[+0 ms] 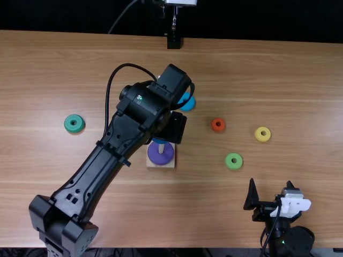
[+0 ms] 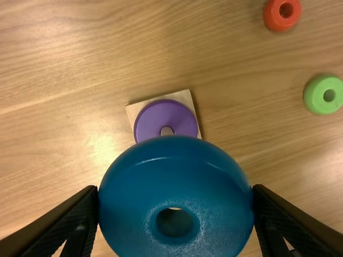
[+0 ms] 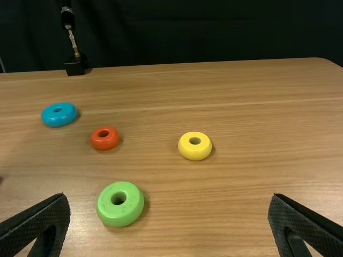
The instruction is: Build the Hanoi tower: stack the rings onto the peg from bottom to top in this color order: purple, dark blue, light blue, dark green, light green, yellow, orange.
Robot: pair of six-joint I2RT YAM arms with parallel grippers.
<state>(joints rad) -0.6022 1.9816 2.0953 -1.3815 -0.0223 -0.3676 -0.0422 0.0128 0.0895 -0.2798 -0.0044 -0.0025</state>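
In the top view my left gripper [image 1: 172, 127] is above the wooden base [image 1: 161, 165], partly covering the dark blue ring [image 1: 159, 141]. The purple ring [image 1: 167, 156] lies on the base around the peg [image 1: 161, 148]. In the left wrist view my left gripper [image 2: 176, 195] is shut on the dark blue ring [image 2: 177, 160], held apart from the purple ring [image 2: 166, 115]. My right gripper [image 1: 270, 183] stands open at the near right; in its wrist view the right gripper [image 3: 169, 198] has nothing between its fingers. The light blue ring [image 1: 187, 103] is partly behind the left arm.
A dark green ring [image 1: 74, 123] lies at the left. Right of the base are the orange ring [image 1: 218, 125], light green ring [image 1: 233, 161] and yellow ring [image 1: 262, 134]. A black stand [image 1: 173, 41] is at the far edge.
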